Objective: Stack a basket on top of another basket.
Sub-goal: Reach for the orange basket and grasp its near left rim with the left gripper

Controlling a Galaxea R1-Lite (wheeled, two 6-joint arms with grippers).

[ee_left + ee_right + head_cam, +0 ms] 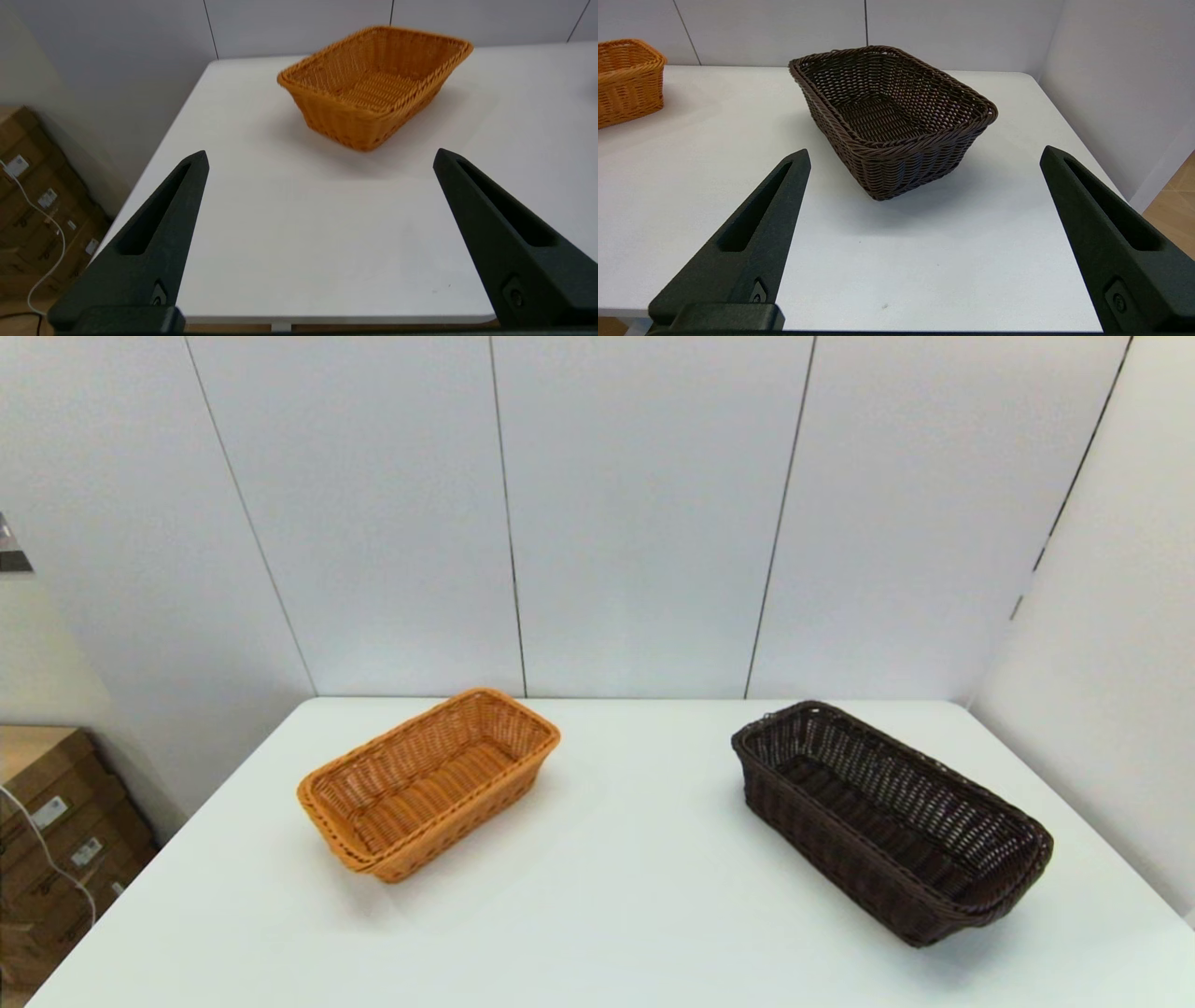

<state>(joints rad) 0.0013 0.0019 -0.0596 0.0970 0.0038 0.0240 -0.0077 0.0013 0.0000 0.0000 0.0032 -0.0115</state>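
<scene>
A dark brown wicker basket (892,821) sits on the right side of the smooth white bench (616,896), a long rectangle set at a slant. Its sides are open weave under a thick braided rim, and its floor is tightly woven. Well apart from it, on the left side, stands the orange-tan wicker basket (429,782), much the same shape, with a ropelike braided rim and a ribbed woven floor; it too lies at an angle.

The right gripper (924,156) hangs back at the bench's near edge, facing the dark basket, its tapered matte black jaws spread wide apart and holding nothing. The left gripper (320,158) hangs likewise before the orange-tan basket, jaws wide apart and empty. Brown cardboard boxes (56,821) are stacked off the bench's left side.
</scene>
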